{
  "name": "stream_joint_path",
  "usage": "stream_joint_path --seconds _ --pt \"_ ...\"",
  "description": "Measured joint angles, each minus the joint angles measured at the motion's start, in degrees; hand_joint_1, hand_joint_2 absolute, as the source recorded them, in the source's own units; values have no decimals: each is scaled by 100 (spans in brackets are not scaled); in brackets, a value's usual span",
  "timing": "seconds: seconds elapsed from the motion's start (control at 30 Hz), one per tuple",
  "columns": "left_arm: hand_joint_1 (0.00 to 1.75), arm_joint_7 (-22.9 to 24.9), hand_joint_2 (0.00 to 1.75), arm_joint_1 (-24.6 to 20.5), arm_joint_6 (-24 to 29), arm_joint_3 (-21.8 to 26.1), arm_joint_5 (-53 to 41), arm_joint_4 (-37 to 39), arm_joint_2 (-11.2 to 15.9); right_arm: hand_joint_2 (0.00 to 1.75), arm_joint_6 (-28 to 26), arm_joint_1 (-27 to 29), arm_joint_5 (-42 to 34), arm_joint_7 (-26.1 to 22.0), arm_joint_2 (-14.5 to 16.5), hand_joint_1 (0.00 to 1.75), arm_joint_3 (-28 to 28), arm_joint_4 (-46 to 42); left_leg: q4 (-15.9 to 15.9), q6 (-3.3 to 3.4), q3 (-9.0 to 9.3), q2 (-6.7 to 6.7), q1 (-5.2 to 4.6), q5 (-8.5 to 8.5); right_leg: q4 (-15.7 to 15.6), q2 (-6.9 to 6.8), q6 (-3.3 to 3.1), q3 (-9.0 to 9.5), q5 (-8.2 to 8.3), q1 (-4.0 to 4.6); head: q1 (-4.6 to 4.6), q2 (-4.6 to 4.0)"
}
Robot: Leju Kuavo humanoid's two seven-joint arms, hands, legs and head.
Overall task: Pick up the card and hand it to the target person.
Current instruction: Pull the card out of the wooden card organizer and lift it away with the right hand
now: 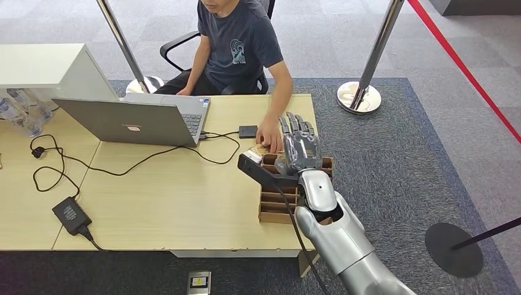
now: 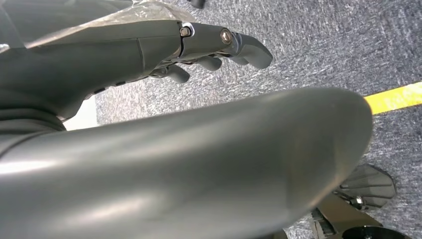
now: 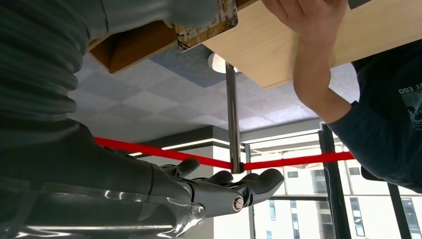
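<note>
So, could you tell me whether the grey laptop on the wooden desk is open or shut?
Open: the laptop has its lid raised, keyboard facing the seated person.

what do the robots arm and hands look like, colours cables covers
The right arm is smooth silver with rounded shells, and a black cable runs along it. The right hand is grey metal with darker segmented fingers and a grey ribbed cover at the wrist. The left hand is dark grey with small silver screws, and clear plastic film lies over its back.
</note>
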Motion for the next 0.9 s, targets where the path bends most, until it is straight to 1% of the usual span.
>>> stream_joint_path --seconds 0.03,0.07,0.3,0.43,0.5,0.6,0.63,0.7,0.73,0.8,0.9 --pt "0 13 0 -3 -5 -1 -8 0 -1 175 -32 -20 -3 10 9 162 -5 60 0 0 0 0 0 0 0 0 0 0 0 0 0 0" --pt "0 23 0 -5 -11 -1 -14 0 -1 175 -57 -44 -4 17 17 167 -9 126 0 0 0 0 0 0 0 0 0 0 0 0 -1 -1" --pt "0 39 0 -8 -23 -1 -14 0 -4 175 -145 -120 76 66 56 159 -23 467 0 0 0 0 0 0 0 0 0 0 0 0 -1 0" --pt "0 43 0 -4 -14 -1 -2 1 -4 175 -161 -130 114 61 73 164 -48 547 0 0 0 0 0 0 0 0 0 0 0 0 -1 0" --pt "0 40 0 -1 -8 -1 -2 2 -4 175 -161 -139 115 52 86 162 -59 575 0 0 0 0 0 0 0 0 0 -1 0 0 -1 0" --pt "0 33 0 1 -6 -1 -3 2 -5 175 -161 -143 113 32 102 151 -80 588 0 0 0 0 0 0 0 0 0 -1 0 0 -1 1" --pt "0 32 0 1 -6 -1 -3 2 -5 175 -161 -143 113 23 108 142 -95 590 0 0 0 0 0 0 0 0 0 -1 0 0 -1 1" --pt "0 32 0 0 -5 -1 -2 2 -7 175 -162 -142 112 -6 126 132 -125 591 0 0 0 0 0 0 0 0 0 -1 0 0 -1 -1" --pt "0 32 0 0 -4 -1 1 2 -7 175 -163 -142 112 -21 136 123 -137 591 0 0 0 0 0 0 0 0 0 -1 0 0 -1 -1" --pt "0 32 0 0 4 -1 9 2 -7 175 -168 -142 113 -48 157 113 -150 592 0 0 0 0 0 0 0 0 0 -1 0 0 -1 0" --pt "0 32 0 2 22 -1 16 3 -7 175 -172 -143 121 -56 184 94 -155 593 0 0 0 0 0 0 0 0 0 -1 0 0 -1 1"
